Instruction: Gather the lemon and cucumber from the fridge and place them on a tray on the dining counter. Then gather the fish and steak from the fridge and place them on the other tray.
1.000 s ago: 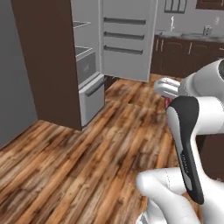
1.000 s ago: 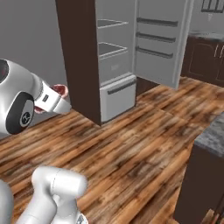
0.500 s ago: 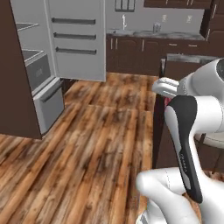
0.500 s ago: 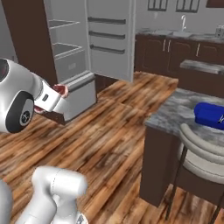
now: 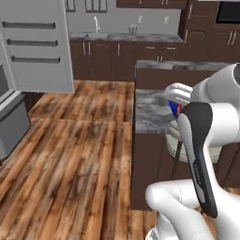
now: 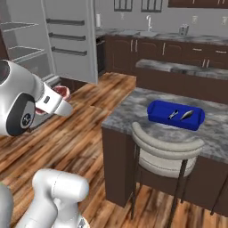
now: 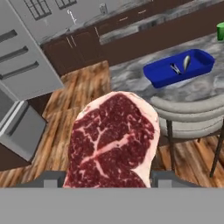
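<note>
The base has swung round since the earlier frames; the fridge (image 5: 18, 93) that filled both base views has slid to the left edge, and the counter (image 6: 133, 107) has come into view to its right, so this shift is the camera's, not the things'. The steak (image 7: 113, 140) sits between the fingers of the gripper (image 7: 107, 179), filling the lower middle of the hand view; the jaws look closed on it at about half their spread, its red edge also showing at the hand in the right base view (image 6: 60, 92).

1 tray (image 6: 156, 116) lies on the counter, well right of the fridge, with 2 small silvery shapes in it, likely the fish; this would be the tray for the steak.

Risks, as I judge them: the steak is soft and held by its lower edge only, so a sharp turn could let it slip or flop out; the stool (image 6: 167, 149) stands against the counter just below the tray, and a low approach could knock its back; a release too early would drop the steak on the stone beside the tray.

The arm is folded in near the base, hand held well above the floor, pointing across toward the counter, well short of the tray.
</note>
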